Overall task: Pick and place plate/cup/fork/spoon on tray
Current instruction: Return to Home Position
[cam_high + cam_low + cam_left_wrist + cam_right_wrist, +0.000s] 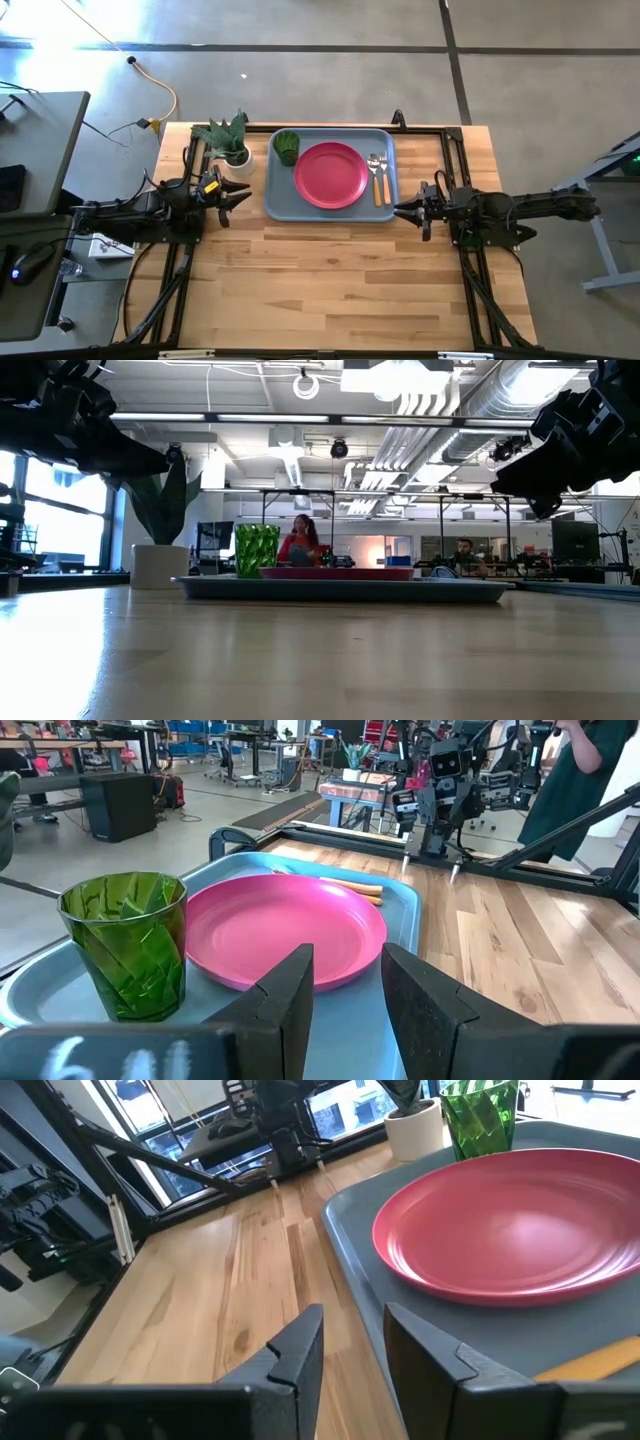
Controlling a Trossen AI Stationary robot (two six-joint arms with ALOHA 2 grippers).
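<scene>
The blue-grey tray (280, 205) lies at the table's far middle. On it rest the pink-red plate (331, 175), the green cup (288, 147) at its far left corner, and the fork (373, 172) and spoon (383, 175) with orange handles along its right side. The plate (285, 925) and cup (128, 942) show in the left wrist view, the plate (515, 1220) and cup (480, 1115) in the right wrist view. My left gripper (243, 193) is open and empty left of the tray. My right gripper (400, 209) is open and empty right of the tray.
A leafy plant in a white pot (231, 143) stands at the far left, just beyond my left gripper. Bare wooden table (330, 290) spreads over the whole near half. In the low view people (300, 540) sit in the room behind.
</scene>
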